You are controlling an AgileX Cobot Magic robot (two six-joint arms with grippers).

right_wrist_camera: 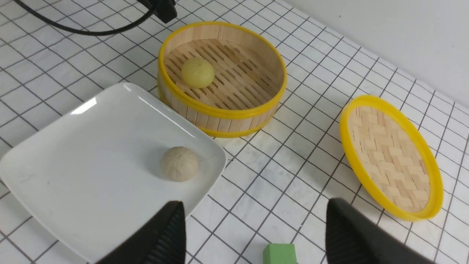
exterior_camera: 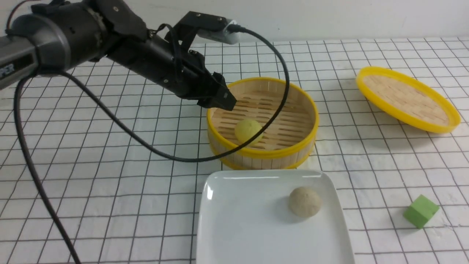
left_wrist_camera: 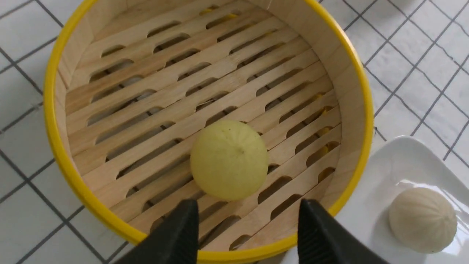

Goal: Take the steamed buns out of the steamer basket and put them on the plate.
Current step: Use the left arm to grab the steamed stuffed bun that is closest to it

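White gridded tablecloth (exterior_camera: 110, 176) bearing the plate (exterior_camera: 249, 227) meets a plain pale wall (exterior_camera: 348, 16)

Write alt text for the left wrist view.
The open left gripper hovers near a pale yellow bun lying alone in the steamer basket. Beside the basket, a beige bun sits on the white plate.

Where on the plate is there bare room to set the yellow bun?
The plate is bare across its left half and near edge. Its right rear part, toward the steamer basket, holds the beige bun.
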